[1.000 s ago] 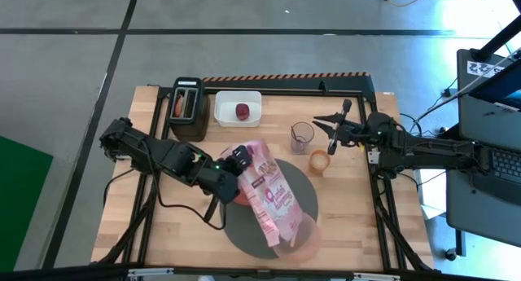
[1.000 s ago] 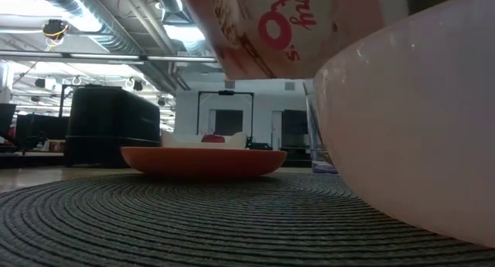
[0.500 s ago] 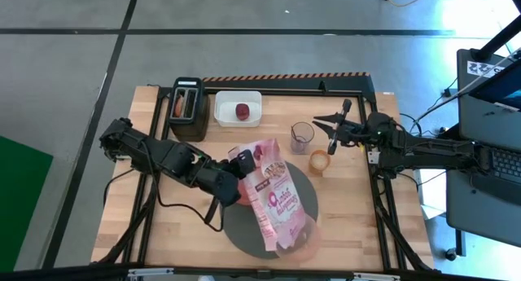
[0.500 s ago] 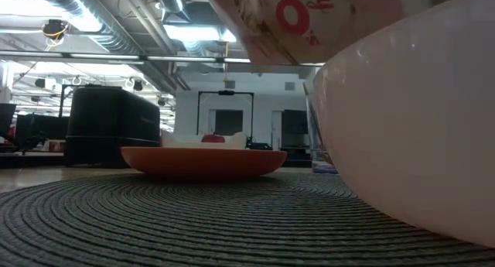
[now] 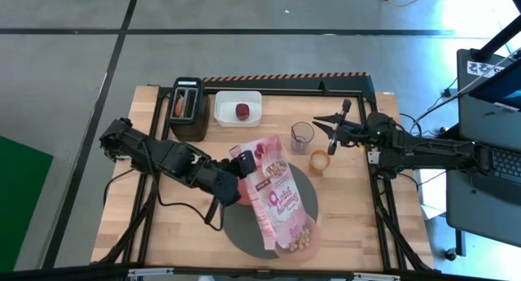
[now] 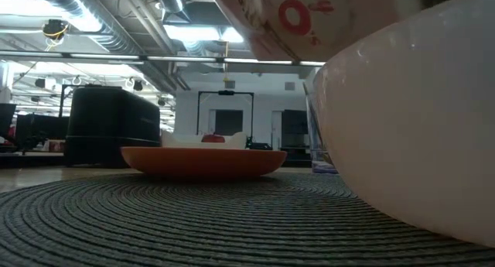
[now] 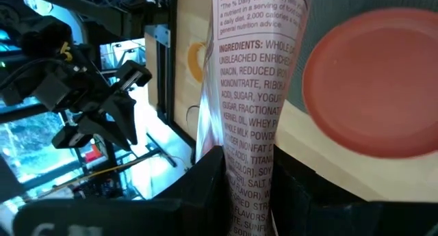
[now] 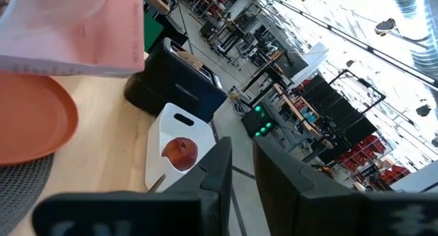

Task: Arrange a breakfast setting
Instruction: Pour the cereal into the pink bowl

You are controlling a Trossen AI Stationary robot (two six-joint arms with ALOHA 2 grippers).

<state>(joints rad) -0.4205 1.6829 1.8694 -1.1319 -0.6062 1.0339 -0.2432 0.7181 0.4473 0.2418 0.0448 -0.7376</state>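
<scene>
My left gripper point(image 5: 242, 164) is shut on the pink cereal box point(image 5: 277, 198), which slants down over the pink see-through bowl point(image 5: 298, 242). The bowl stands on the round dark-grey mat point(image 5: 244, 226) and holds cereal pieces. The red plate point(image 7: 373, 85) lies on the mat under the box, mostly hidden in the high view. A small orange cup stands on the table by the mat's right edge. The dark-red fruit piece point(image 5: 243, 111) lies in the white tub point(image 5: 228, 108). My right gripper point(image 5: 332, 128) hovers open near a clear cup point(image 5: 302, 137). The spoon stands slanted in the clear cup. My left gripper pinches the box near its raised end point(image 7: 241, 169) between its two fingers, one on each broad face, with the narrow ingredients side facing the wrist. The fingers come slanting down from the table's left. The box is lifted clear, its lower end point(image 5: 286, 232) over the bowl.
The black toaster point(image 5: 187, 108) stands at the far left beside the white tub. The low view shows the bowl's wall point(image 6: 418, 120) close up, with the plate point(image 6: 203, 160) and toaster point(image 6: 112, 124) behind it. Bare wood point(image 5: 179, 224) lies left of the mat.
My left gripper has shifted a little toward the table's right edge, still holding the box tilted over the bowl. Cereal pieces have dropped from the box's lower end and now lie in the bowl.
</scene>
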